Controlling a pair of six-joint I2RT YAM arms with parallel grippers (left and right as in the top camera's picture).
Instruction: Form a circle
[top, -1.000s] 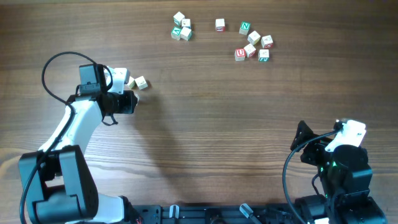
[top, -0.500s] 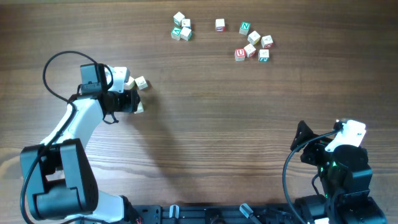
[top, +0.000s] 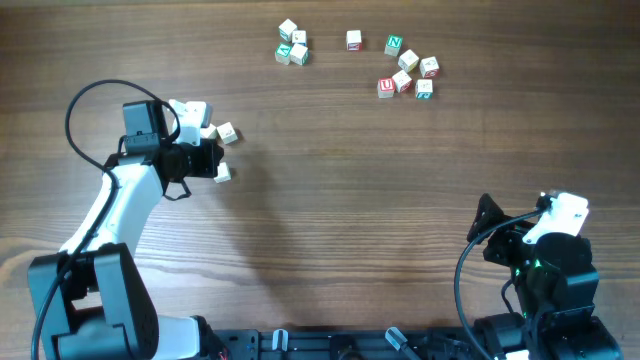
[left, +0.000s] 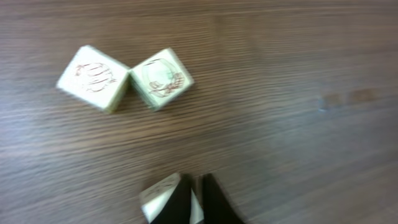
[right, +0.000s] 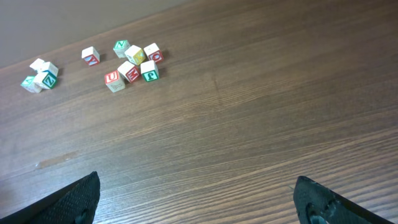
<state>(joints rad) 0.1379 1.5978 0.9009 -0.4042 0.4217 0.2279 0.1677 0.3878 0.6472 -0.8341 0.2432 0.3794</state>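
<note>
No ring of cubes shows. Two pale letter cubes touch side by side, one with brown print (left: 93, 78) and one with green print (left: 161, 79); from overhead they lie at the table's left (top: 227, 132). A third pale cube (left: 160, 198) (top: 222, 173) lies apart from them, against the outer side of one of my left fingers. My left gripper (left: 194, 182) (top: 216, 162) is shut, with only a sliver of that cube showing behind the narrow gap. My right gripper (right: 196, 186) (top: 487, 228) stands wide open over bare wood at the near right.
A clump of several letter cubes (top: 292, 45) lies at the far middle. A single cube (top: 353, 39) and a looser group of several cubes (top: 408, 68) with red and green letters lie to its right. The left arm's black cable (top: 85, 105) loops over the table's left.
My left jaws closed. The third cube, hidden under the gripper a second ago, now lies in view beside the fingertips. The right arm has not moved.
</note>
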